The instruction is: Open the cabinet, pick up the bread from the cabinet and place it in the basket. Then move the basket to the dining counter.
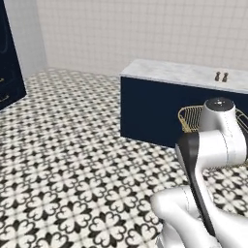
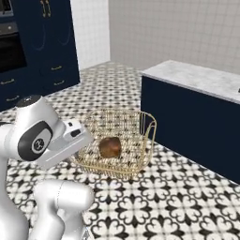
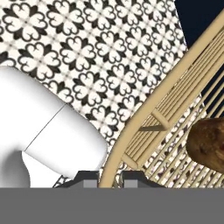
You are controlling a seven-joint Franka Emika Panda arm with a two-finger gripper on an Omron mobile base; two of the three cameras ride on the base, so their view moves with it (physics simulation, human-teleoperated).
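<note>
Your fingers (image 3: 109, 178) are clamped on the rim of the golden wire mesh basket (image 2: 123, 140); in the hand view the rim wire runs straight down between the two dark tips. The grip is at the edge, not the middle, so the load hangs off to one side of the hand.

The small round brown bread roll (image 2: 109, 147) sits inside the basket on the mesh floor, near the middle. That part looks done: bread is loaded.

The basket appears to be carried clear of the black-and-white patterned floor tiles (image 1: 72, 193), out in front of the arm. I can't tell for certain from these views how high it rides.

The dining desk, a white-grey marbled slab on a plain dark navy base (image 2: 197, 79), stands ahead and to the right in the right base view, near the basket but not touching it. The left base view shows the basket's rim against the navy base, so you're close.

Judgement: you're mid-transport. A rim grip lets the basket tilt, and the roll is loose in a shallow tray, so keep it level on the lift over the slab edge.
</note>
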